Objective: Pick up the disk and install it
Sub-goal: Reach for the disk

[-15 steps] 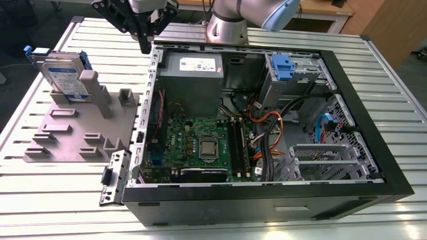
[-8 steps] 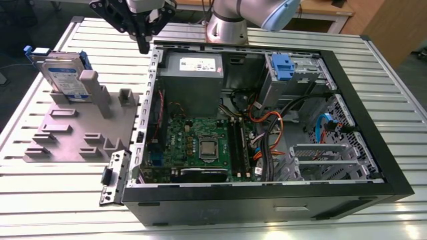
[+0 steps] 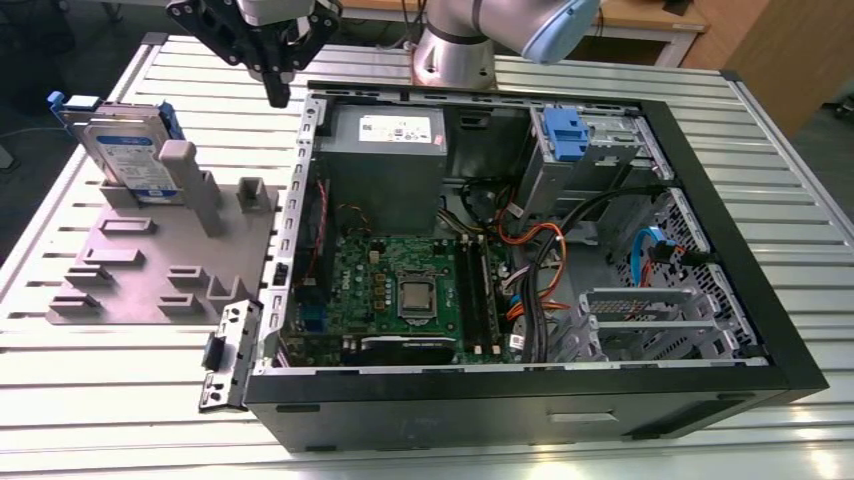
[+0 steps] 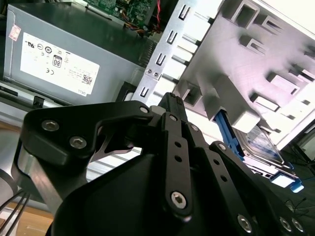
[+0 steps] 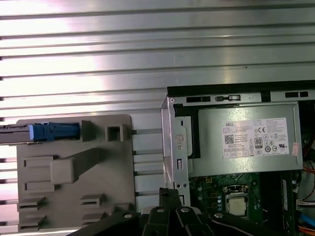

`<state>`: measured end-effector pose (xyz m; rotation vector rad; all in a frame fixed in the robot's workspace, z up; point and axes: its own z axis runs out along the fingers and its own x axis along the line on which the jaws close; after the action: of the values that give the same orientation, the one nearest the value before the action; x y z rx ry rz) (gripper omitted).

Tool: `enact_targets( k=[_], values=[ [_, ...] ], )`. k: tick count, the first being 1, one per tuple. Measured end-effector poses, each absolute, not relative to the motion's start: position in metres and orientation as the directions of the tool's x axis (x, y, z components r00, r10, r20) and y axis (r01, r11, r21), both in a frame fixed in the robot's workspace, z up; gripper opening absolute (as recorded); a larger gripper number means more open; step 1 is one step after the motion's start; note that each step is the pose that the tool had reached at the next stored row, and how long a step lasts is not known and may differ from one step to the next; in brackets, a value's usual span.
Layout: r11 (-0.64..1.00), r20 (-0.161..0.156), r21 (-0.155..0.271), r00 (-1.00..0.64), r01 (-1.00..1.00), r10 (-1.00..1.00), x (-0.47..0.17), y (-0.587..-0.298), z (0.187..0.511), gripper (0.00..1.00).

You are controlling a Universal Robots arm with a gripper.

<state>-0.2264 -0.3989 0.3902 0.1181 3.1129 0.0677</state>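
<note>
Exterior view: fingers together, gripping nothing, hovering by computer case rim, well apart from disk standing upright in grey fixture on surface. Possible trouble: clipping rim, or toppling disk by arriving without opening.

Silver, blue-framed disk stands on edge in the grey fixture.
</note>
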Motion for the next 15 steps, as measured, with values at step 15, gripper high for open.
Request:
enact_targets(
  k=[15],
  values=[
    [0.996, -0.024, 0.044, -0.997, 0.075, 0.076, -0.2327, -0.3989, 0.3901, 0.11]
  ],
)
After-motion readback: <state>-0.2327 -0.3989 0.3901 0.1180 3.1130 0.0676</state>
